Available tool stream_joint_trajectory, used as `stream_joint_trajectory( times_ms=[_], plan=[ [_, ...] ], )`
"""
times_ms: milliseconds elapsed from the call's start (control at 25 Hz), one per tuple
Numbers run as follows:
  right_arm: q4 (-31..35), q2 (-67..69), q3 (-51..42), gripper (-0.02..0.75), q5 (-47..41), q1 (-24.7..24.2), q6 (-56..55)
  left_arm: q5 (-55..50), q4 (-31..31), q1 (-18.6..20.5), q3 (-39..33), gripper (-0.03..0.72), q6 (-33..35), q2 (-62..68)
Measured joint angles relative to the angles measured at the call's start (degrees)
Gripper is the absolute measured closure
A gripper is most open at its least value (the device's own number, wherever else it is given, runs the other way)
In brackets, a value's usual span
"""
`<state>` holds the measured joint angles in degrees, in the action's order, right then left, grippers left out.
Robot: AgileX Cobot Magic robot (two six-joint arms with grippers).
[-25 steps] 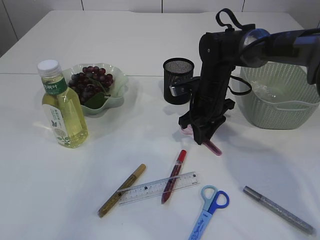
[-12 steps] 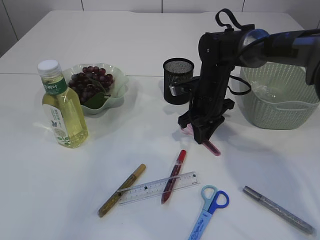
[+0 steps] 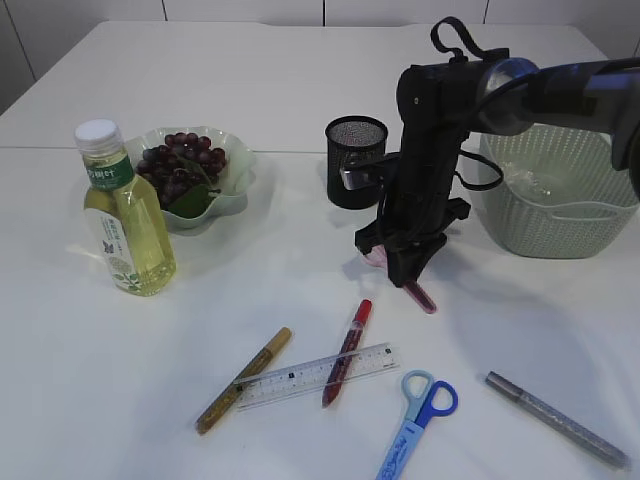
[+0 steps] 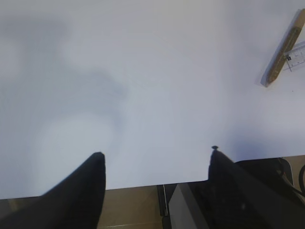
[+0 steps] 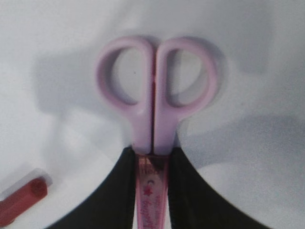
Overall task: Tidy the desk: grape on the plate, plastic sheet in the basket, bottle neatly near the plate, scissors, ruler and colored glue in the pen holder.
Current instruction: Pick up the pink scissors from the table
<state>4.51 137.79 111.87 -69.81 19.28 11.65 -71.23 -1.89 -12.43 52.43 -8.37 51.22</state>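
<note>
My right gripper [image 3: 405, 274] points down at the table's middle, its jaws pressed on both sides of the pink scissors [image 3: 422, 296], just below the handle loops [image 5: 145, 129]; in the right wrist view the gripper [image 5: 152, 155] pinches the sheathed blades. My left gripper [image 4: 156, 153] stands open over bare table near its edge. Blue scissors [image 3: 420, 410], the ruler [image 3: 315, 375] and red [image 3: 347, 350], gold [image 3: 243, 380] and silver [image 3: 555, 418] glue pens lie at the front. Grapes [image 3: 180, 165] sit on the green plate [image 3: 232, 192], with the bottle [image 3: 125, 215] upright beside it.
The black mesh pen holder [image 3: 355, 160] stands just behind the right arm. The green basket [image 3: 560, 215] at the right holds the clear plastic sheet [image 3: 530, 180]. In the left wrist view the gold pen [image 4: 283, 52] and ruler end [image 4: 298, 55] show at the upper right.
The right gripper's jaws have closed in on the pink scissors. Everything else on the table is where it was.
</note>
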Motion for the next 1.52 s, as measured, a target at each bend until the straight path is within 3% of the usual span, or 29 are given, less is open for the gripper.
stream_joint_trajectory(
  times_ms=[440, 760, 1160, 1360, 1520],
  plan=[
    [0.8, -0.5, -0.5, 0.589, 0.0, 0.0, -4.1, 0.0, 0.0, 0.0, 0.0, 0.202, 0.0, 0.0],
    [0.5, -5.1, -8.3, 0.589, 0.1, 0.0, -4.8, 0.0, 0.4, 0.0, 0.0, 0.204, 0.0, 0.0],
    [0.6, -9.6, -9.8, 0.591, 0.6, 0.0, -4.9, 0.0, 0.4, 0.0, 0.0, 0.230, 0.0, 0.0],
    [0.7, -13.4, -16.0, 0.591, 8.4, 0.0, -4.9, 0.0, 0.4, 0.0, 0.0, 0.233, 0.0, 0.0],
    [0.7, -18.1, -24.4, 0.591, 20.0, 0.0, -4.9, 0.0, 0.4, 0.0, 0.0, 0.237, 0.0, 0.0]
  ],
)
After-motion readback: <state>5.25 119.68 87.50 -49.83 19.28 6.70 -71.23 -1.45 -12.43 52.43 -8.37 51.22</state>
